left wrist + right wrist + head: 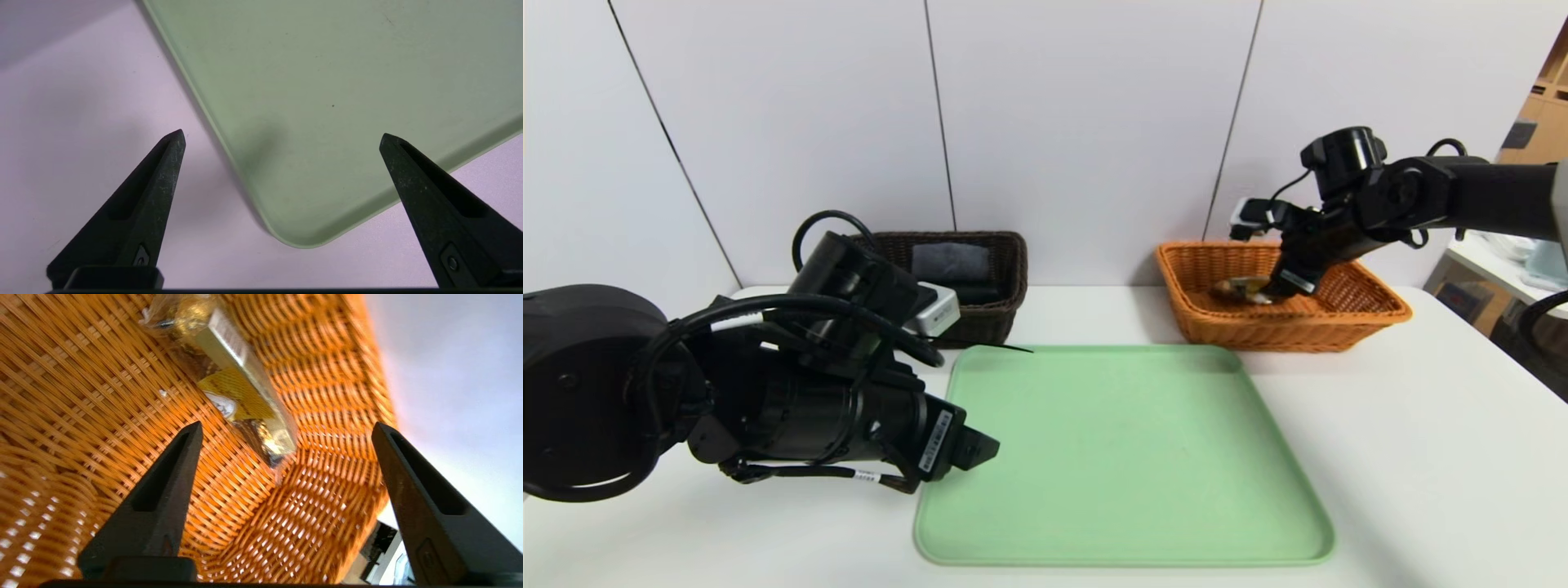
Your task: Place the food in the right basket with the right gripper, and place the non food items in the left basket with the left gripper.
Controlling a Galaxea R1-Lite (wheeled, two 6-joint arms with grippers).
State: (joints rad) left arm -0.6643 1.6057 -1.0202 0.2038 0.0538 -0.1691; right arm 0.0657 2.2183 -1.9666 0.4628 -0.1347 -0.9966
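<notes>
White table (1421, 457), spread out beneath both claws. On it, flat, a pale green tray (1123, 457), with one rounded corner just below and ahead of the left gripper (980, 449) and well short of the right gripper (1278, 286). Beyond the left gripper, toward the wall, the left basket (1005, 269): dark brown wicker, standing on the table just off the tray's far left corner. Directly under the right gripper, the right basket (1347, 314): orange-tan wicker, standing on the table just past the tray's far right corner, well apart from the left claw.
</notes>
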